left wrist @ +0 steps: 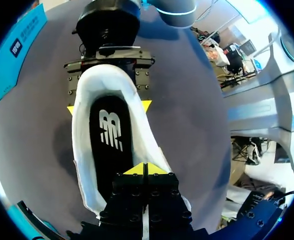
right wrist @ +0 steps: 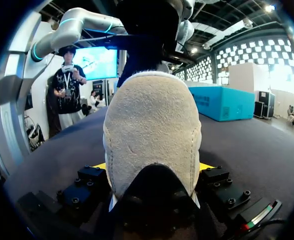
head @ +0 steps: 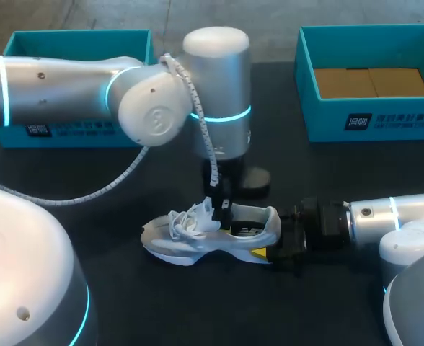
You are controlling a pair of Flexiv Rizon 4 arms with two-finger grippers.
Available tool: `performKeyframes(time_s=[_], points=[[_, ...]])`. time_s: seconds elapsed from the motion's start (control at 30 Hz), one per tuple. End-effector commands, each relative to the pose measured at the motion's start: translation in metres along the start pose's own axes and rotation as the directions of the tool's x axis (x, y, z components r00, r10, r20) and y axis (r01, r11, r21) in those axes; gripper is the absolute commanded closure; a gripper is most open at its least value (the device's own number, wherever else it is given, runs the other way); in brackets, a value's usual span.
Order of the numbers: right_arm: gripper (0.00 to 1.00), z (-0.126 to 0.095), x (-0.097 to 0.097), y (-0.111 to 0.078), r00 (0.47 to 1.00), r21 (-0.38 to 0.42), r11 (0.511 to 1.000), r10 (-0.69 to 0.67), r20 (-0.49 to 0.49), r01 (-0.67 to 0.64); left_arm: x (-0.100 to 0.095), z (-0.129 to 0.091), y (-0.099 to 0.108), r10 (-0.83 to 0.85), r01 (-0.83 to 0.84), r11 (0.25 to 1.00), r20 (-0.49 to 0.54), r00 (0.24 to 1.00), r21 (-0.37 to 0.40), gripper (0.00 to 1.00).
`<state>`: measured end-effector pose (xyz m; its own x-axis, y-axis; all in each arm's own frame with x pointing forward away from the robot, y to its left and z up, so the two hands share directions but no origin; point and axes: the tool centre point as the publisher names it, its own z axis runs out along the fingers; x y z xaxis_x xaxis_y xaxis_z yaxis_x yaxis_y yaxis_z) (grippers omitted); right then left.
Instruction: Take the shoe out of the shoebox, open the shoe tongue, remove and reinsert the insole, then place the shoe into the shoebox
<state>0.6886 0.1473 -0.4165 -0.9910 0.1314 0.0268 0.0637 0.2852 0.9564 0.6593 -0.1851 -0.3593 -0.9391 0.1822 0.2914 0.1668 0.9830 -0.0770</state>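
A white shoe (head: 212,236) lies on the dark table with its heel toward my right arm. My right gripper (head: 275,252) holds that heel, one yellow-tipped finger on each side. In the right wrist view the suede heel (right wrist: 152,130) fills the gap between its fingers (right wrist: 99,166). My left gripper (head: 223,209) comes down from above onto the shoe's opening by the laces and is shut. In the left wrist view its tips (left wrist: 146,169) meet just over the black insole (left wrist: 109,135). I see nothing between them. Beyond the heel there is the right gripper (left wrist: 108,106).
A teal shoebox (head: 371,119) with a brown cardboard floor stands at the back right. A second teal box part (head: 60,130) sits at the back left, partly hidden by my left arm. The small dark round shape behind the shoe is part of my left wrist.
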Motion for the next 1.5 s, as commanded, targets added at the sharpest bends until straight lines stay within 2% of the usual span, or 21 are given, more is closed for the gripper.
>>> performKeyframes(time_s=[0.03,0.4,0.7,1.0,1.03,1.07,1.1,1.13,1.33,1.5], points=[[1.0,-0.001,0.001,0.0,1.0,0.003,1.0,0.001,0.001,-0.001,-0.007,0.012,-0.009,-0.019,0.018,0.999,-0.018,1.0,-0.034,1.0],[1.0,-0.001,0.001,0.0,1.0,0.003,1.0,0.001,0.001,-0.001,-0.012,0.016,-0.007,-0.072,0.071,0.997,-0.001,0.997,-0.041,1.0],[1.0,-0.001,0.001,0.0,1.0,0.003,1.0,0.001,0.001,-0.001,-0.01,0.035,0.005,-0.061,0.063,0.995,0.025,0.998,-0.079,1.0],[1.0,-0.001,0.001,0.0,1.0,0.003,1.0,0.001,0.001,-0.001,-0.014,0.052,0.012,-0.062,0.067,0.996,0.102,0.993,-0.052,1.0],[1.0,-0.001,0.001,0.0,1.0,0.003,1.0,0.001,0.001,-0.001,-0.015,0.053,0.012,-0.059,0.065,0.996,0.106,0.993,-0.053,0.98],[1.0,-0.001,0.001,0.0,1.0,0.003,1.0,0.001,0.001,-0.001,-0.015,0.054,0.012,-0.059,0.065,0.997,0.105,0.993,-0.05,0.89],[1.0,-0.001,0.001,0.0,1.0,0.003,1.0,0.001,0.001,-0.001,-0.015,0.054,0.012,-0.056,0.061,0.997,0.106,0.993,-0.042,0.75],[1.0,-0.001,0.001,0.0,1.0,0.003,1.0,0.001,0.001,-0.001,-0.015,0.053,0.012,-0.053,0.058,0.998,0.116,0.992,-0.037,0.71],[1.0,-0.001,0.001,0.0,1.0,0.003,1.0,0.001,0.001,-0.001,-0.013,0.054,0.01,-0.039,0.047,0.998,0.194,0.98,-0.033,0.71],[1.0,-0.001,0.001,0.0,1.0,0.003,1.0,0.001,0.001,-0.001,-0.019,0.056,0.007,-0.034,0.041,0.999,0.251,0.967,-0.026,0.7]])
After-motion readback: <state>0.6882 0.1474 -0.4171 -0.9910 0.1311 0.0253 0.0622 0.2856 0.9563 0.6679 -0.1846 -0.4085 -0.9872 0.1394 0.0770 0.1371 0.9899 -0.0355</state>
